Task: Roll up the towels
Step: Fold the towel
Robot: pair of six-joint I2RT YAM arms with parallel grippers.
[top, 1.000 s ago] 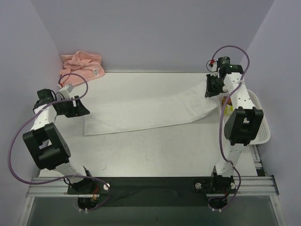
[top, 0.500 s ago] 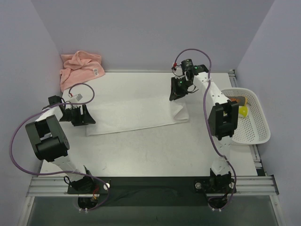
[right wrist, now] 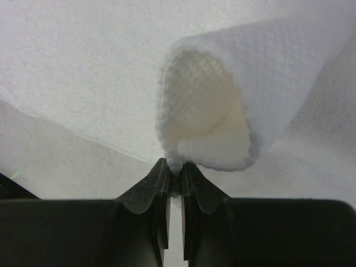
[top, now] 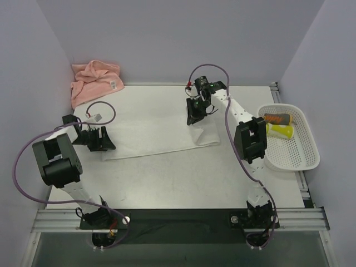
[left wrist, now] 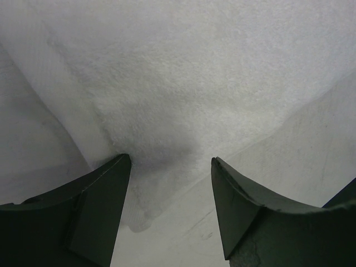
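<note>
The white towel (top: 150, 130) lies flat across the middle of the table, with its right end lifted and doubled back to the left. My right gripper (top: 194, 118) is shut on that end. In the right wrist view the pinched edge curls into a loop of towel (right wrist: 239, 72) just above the right gripper (right wrist: 175, 169). My left gripper (top: 105, 142) stands open low over the towel's near left corner. That towel corner (left wrist: 183, 83) lies between the left gripper's (left wrist: 169, 167) spread fingers (left wrist: 94, 211), untouched. The salmon-pink towel (top: 95, 79) lies crumpled in the back left corner.
A white mesh basket (top: 307, 158) stands at the table's right edge, holding a brown-orange cylinder (top: 277, 118) and a yellow object (top: 281, 131). Walls close in the left, back and right sides. Bare tabletop (top: 167, 178) runs in front of the towel.
My right arm has swept left from the basket, carrying the white towel's right end and folding it over. The left gripper has shifted slightly right and down to the towel's left corner.
</note>
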